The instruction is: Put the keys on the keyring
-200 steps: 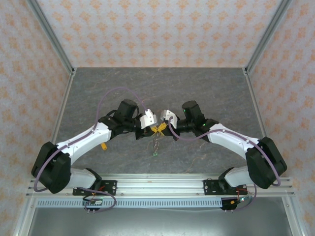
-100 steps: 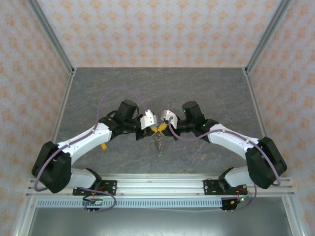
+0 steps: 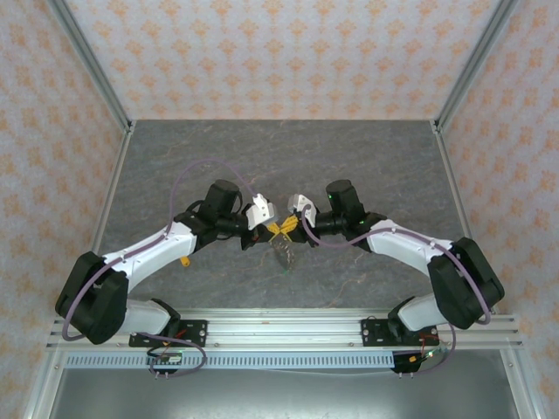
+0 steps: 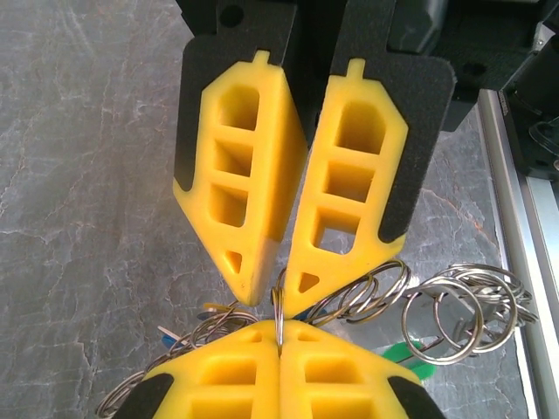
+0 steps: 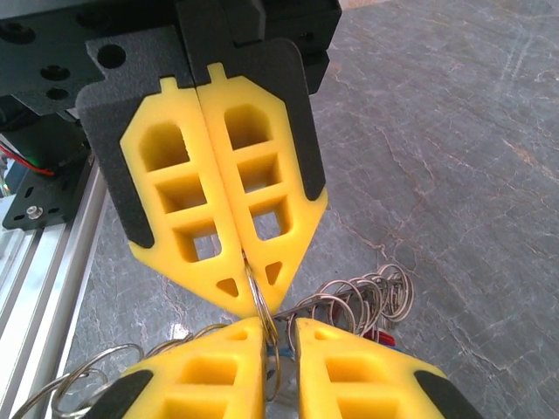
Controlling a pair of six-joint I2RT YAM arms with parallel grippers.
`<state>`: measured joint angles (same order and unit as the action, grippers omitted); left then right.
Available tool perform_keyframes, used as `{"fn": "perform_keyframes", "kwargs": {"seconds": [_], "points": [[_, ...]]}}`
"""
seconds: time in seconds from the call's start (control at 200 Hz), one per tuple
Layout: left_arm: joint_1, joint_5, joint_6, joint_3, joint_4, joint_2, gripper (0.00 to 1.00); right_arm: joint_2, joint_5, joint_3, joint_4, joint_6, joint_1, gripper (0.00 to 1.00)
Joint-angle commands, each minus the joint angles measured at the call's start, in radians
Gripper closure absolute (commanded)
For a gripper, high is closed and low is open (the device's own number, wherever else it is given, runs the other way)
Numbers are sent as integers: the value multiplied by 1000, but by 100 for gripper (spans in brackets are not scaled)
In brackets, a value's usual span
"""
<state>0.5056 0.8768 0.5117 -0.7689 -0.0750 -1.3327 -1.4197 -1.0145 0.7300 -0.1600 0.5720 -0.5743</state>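
Above the middle of the grey table, two tools meet tip to tip: the left tool pinches the keyring, seemingly to steady it, the right tool stands slightly parted around the wire, keys dangling beneath.

Robot lab cell: aluminium frame, patterned walls, grey tabletop.

A grey, veined table takes up the middle of the top view. Walls papered in a pale orange floral pattern stand across the top and down both sides. Slanting silver posts mark the upper corners. Along the bottom runs an aluminium rail, with a white slotted strip just below it.
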Motion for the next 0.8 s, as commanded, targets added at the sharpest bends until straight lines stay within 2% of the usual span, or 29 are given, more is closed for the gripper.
{"fn": "perform_keyframes", "kwargs": {"seconds": [0.0,0.125,0.265,0.325,0.355,0.44,0.571,0.796], "points": [[-1,80,-26,5,93,43,100,-23,-41,-19,-60,-24,11,85],[-1,93,-42,13,118,42,100,-32,-48,-15,-69,-26,13,87],[-2,60,-33,13,95,45,100,-22,-26,-7,-68,-34,14,100],[-2,39,-22,13,75,48,100,-14,-15,3,-47,-21,14,100],[-1,27,-11,10,58,48,95,-11,-13,9,-31,-11,13,100],[2,-17,46,-18,-39,43,89,3,-21,21,-10,-4,12,100],[6,-42,113,-64,-149,25,89,18,5,55,75,41,-2,100],[14,-45,131,-94,-174,6,87,25,53,80,118,55,-35,100]]}}
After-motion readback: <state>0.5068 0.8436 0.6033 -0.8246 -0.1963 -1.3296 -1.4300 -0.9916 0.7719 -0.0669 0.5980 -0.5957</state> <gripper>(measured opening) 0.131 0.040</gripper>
